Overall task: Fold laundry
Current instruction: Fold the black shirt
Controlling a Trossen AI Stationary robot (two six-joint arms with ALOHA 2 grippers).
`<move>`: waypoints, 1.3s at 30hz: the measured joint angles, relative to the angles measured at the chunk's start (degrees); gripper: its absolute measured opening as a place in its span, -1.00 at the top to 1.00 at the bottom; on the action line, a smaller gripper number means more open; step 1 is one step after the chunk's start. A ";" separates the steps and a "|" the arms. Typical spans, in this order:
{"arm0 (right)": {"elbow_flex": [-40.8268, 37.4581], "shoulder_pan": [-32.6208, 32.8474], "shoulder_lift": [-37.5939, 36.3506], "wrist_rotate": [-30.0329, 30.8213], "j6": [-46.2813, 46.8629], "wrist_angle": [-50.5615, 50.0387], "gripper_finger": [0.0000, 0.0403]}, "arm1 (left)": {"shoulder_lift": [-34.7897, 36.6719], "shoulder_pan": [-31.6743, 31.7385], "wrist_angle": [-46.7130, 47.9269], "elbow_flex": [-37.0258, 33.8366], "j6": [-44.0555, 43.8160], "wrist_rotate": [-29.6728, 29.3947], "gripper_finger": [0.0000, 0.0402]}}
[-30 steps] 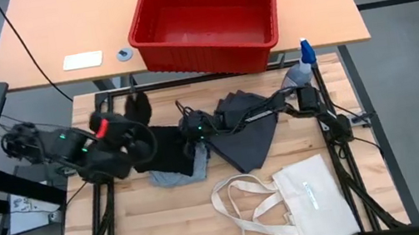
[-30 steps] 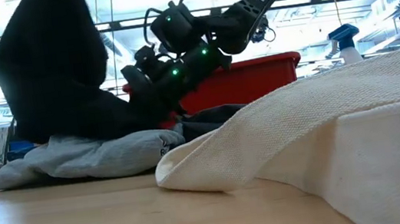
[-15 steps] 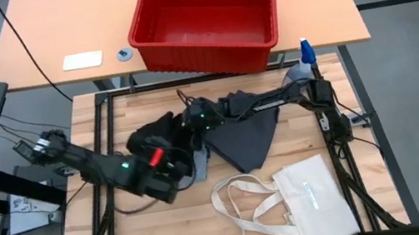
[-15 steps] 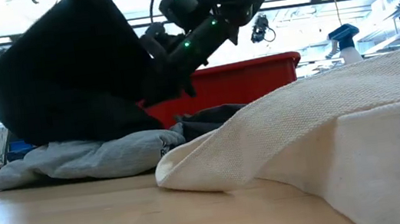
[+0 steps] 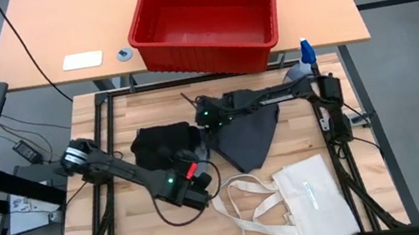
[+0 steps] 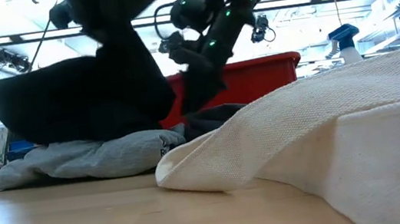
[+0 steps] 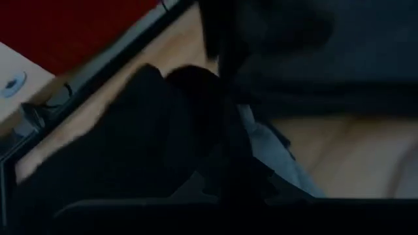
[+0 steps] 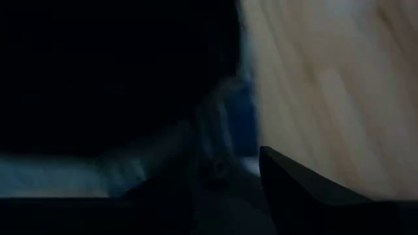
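Observation:
The black piece lies bunched at mid-table on the light blue-grey piece, which rests flat on the wood. The dark grey piece lies flat to their right. My left gripper is shut just near-right of the black piece and points back over it. My right gripper stands raised over the black piece's far right corner, part open. The low view shows the black piece heaped on the pale piece, with the right gripper above. My left gripper holds the black piece by a narrow strip of its edge that runs into the shut fingers. The fingers slant down from the near side. The hand hides the pinch itself. The rest of the cloth lies on the pile. My right gripper is by the black piece's far right corner, coming from above and slanting down. Whether it holds any cloth, in one layer or several, I cannot tell.
A cream tote bag with long handles lies at the near right, large in the low view. A red bin stands on the far table and a spray bottle at the far right corner. Bare wood lies near left.
My left gripper has swept down from the pile's far left toward the near edge and right, drawing the raised black piece over and down onto the pale piece. My right gripper has risen a little and tipped, moving right, away from the black piece.

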State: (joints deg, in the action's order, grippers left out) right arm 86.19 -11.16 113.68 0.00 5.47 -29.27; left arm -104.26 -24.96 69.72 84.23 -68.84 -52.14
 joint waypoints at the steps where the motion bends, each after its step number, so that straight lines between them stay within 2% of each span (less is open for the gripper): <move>1: 0.00 -0.24 -0.68 0.63 -0.72 -2.89 0.16 | -0.80 0.13 -0.18 0.00 -0.08 0.56 0.92; 5: -0.04 -1.31 -3.31 1.93 -1.59 -12.42 0.16 | -4.08 0.91 -1.94 0.00 0.49 3.29 0.90; 7: -0.04 -1.77 -4.61 1.93 -1.32 -14.66 0.16 | -5.33 1.42 -3.16 0.00 2.14 7.24 0.83; 10: -0.04 -2.01 -6.06 1.70 -1.05 -16.09 0.16 | -5.63 2.93 -6.08 0.00 6.75 15.88 0.58; 13: -0.04 -1.92 -8.14 1.73 -1.15 -17.05 0.16 | -4.82 3.93 -6.28 1.08 11.87 19.31 0.23; 16: -0.04 -2.64 -10.53 1.80 -1.74 -20.72 0.16 | -1.70 4.40 -5.02 5.13 20.15 20.14 -0.11; 19: -0.04 -3.91 -13.62 1.98 -2.57 -22.98 0.16 | 1.57 5.14 1.02 11.99 25.96 20.29 -0.35; 22: -0.04 -4.66 -16.83 2.02 -2.53 -23.39 0.16 | 4.93 6.02 9.59 19.19 28.87 15.78 -0.44; 25: -0.04 -4.74 -19.07 1.89 -2.44 -23.16 0.16 | 8.75 6.06 17.03 22.10 29.46 11.41 -0.46; 27: -0.04 -4.56 -20.40 1.92 -1.64 -23.03 0.16 | 10.90 5.84 21.11 20.78 28.75 11.34 -0.46; 32: -0.89 -3.13 -21.83 1.89 0.21 -22.81 0.16 | 16.24 2.69 16.74 8.66 26.35 12.35 -0.46; 37: -3.91 -1.13 -22.02 1.17 2.20 -21.80 0.16 | 15.63 -0.04 17.01 -2.94 23.95 25.33 -0.46; 39: -6.15 -0.23 -22.02 -2.16 3.34 -17.38 0.16 | 15.65 -0.62 20.13 -5.40 20.05 26.41 -0.46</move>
State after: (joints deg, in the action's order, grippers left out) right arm 80.05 -11.38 91.66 -2.16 8.81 -46.65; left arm -88.61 -25.58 89.85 78.82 -48.79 -25.73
